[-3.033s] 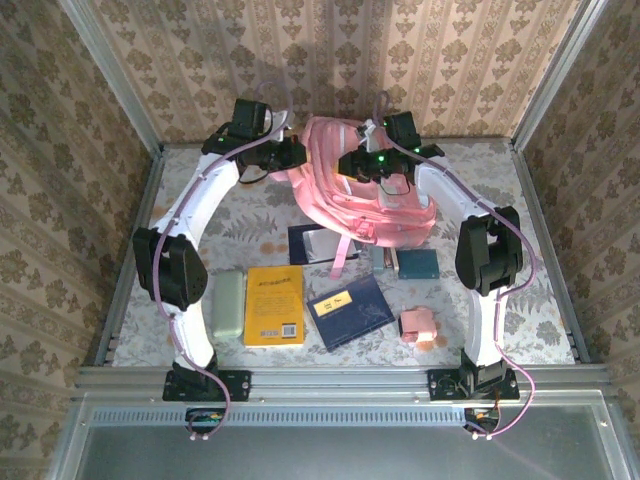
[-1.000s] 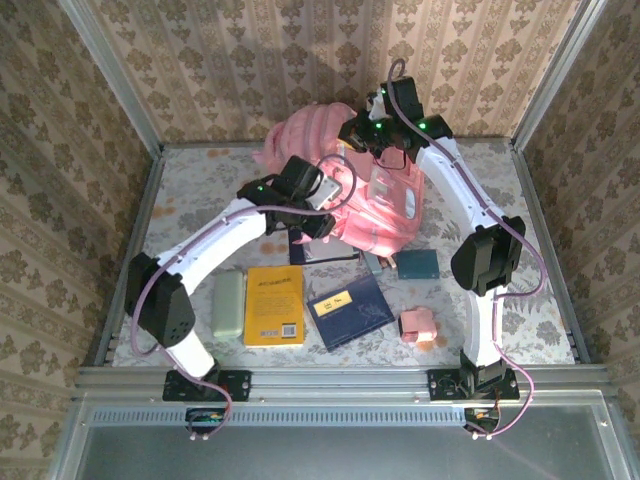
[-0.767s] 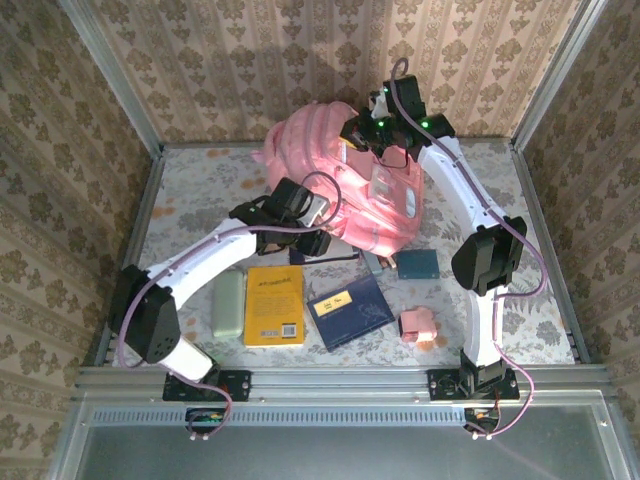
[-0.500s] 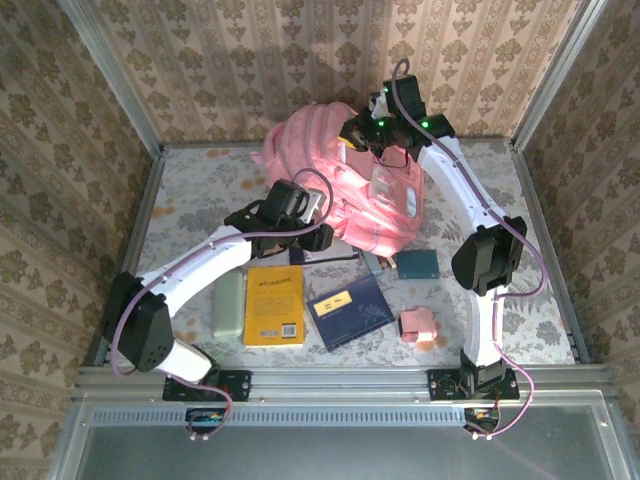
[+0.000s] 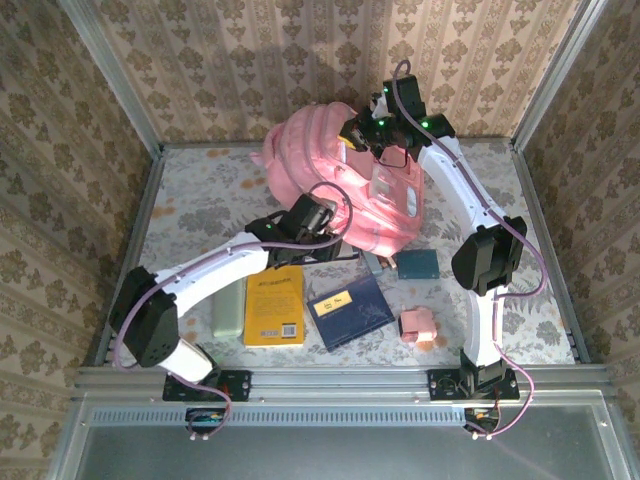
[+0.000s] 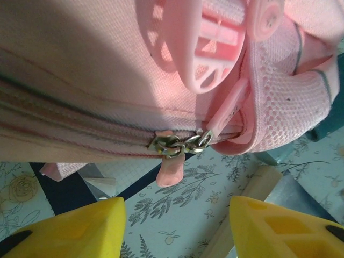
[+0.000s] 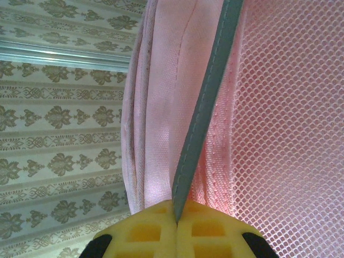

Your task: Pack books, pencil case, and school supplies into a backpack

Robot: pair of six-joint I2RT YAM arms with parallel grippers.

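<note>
Backpack: the pink backpack (image 5: pixel 335 180) is seen propped up at the far middle of the desk (image 5: pixel 200 200), with its lower edge close to the loose items.
Right end effector: the right end effector (image 5: pixel 363 133) is placed at the top of the backpack. In the right wrist view (image 7: pixel 176 215) its fingers are pressed together on a grey trim (image 7: pixel 207 107) running beside pink mesh, so the backpack is gripped.
Left end effector: the left end effector (image 5: pixel 322 232) is held at the backpack's near lower edge. In the left wrist view (image 6: pixel 177 226) its yellow fingers are spread apart, with nothing between them.
Zip: two metal zip sliders (image 6: pixel 180 144) are seen side by side on the zip line. A pink pull tab (image 6: pixel 171 173) hangs below them, just above the gap between the fingers.
Books: the yellow book (image 5: pixel 275 307) and the navy book (image 5: pixel 350 309) are laid flat side by side on the near desk, apart from the backpack.
Pencil case: the mint pencil case (image 5: pixel 228 305) is found just left of the yellow book, partly covered by the left arm.
Supplies: the teal square (image 5: pixel 417 264) and the grey-teal bar (image 5: pixel 372 262) are seen near the backpack's lower edge. The pink block (image 5: pixel 418 323) is set nearer, right of the navy book.
</note>
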